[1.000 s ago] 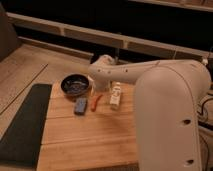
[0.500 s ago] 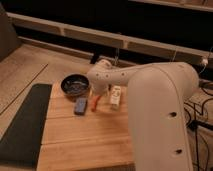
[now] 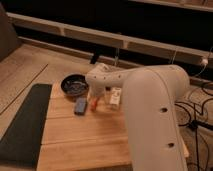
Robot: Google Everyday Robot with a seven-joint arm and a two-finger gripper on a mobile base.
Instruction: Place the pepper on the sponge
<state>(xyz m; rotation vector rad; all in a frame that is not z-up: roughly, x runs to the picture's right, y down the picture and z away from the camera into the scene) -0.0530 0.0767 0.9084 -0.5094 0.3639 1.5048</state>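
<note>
Reaching in from the near right, the bulky white arm (image 3: 150, 110) crosses the wooden tabletop (image 3: 85, 142) and bends down at its wrist just behind and right of the sponge (image 3: 80, 105). The tool (image 3: 96, 94) points downward close to the sponge's right edge; it is partly open. The orange-red pepper (image 3: 93, 103) shows just right of the sponge, directly under the tool. Behind the sponge sits a round black bowl (image 3: 64, 85), its contents unclear. A white bottle (image 3: 115, 96) stands farther right of the sponge, its markings unreadable. A long dark mat (image 3: 22, 125) lies left of the sponge.
</note>
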